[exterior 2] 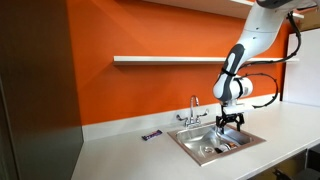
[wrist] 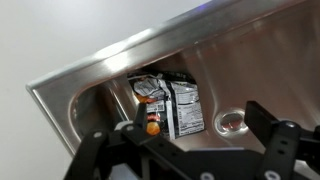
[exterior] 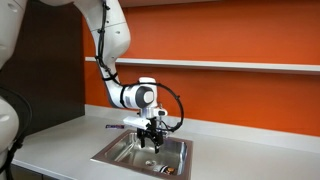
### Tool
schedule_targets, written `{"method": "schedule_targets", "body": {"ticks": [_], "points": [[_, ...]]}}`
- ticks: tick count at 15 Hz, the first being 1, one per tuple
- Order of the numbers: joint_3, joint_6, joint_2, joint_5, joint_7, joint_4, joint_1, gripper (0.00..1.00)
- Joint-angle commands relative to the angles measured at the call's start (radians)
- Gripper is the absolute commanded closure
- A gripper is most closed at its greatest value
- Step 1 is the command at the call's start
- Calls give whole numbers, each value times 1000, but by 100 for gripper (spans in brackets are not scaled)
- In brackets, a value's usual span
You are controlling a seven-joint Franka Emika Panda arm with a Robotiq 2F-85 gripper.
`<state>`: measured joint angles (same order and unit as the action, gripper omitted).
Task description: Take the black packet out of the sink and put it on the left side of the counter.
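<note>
Though wide apart and empty, jaws above black packet (wrist: 172, 105) on sink (wrist: 240, 50) floor.

Over the sink (exterior 2: 182, 138) the way down is open. The faucet (exterior 2: 194, 108) blocks its back rim. The black packet (wrist: 182, 105) lies crowded into the sink's corner, with walls close on two sides.

The wrist view's edge crops the hand (wrist: 200, 135)

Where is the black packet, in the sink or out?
In. Wrist view shows the packet lying inside the sink near the drain, open gripper above it.
</note>
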<state>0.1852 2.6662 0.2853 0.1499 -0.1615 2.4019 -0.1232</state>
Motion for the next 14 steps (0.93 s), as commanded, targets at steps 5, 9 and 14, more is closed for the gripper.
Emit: {"method": "schedule_targets", "body": {"ticks": [5,9,14], "points": [[23,33,164,-24,-7,-126,10,0],[18,32,235,-46,3,-178,2,0],[23,26,251,-48,12,-176,11,0]]}}
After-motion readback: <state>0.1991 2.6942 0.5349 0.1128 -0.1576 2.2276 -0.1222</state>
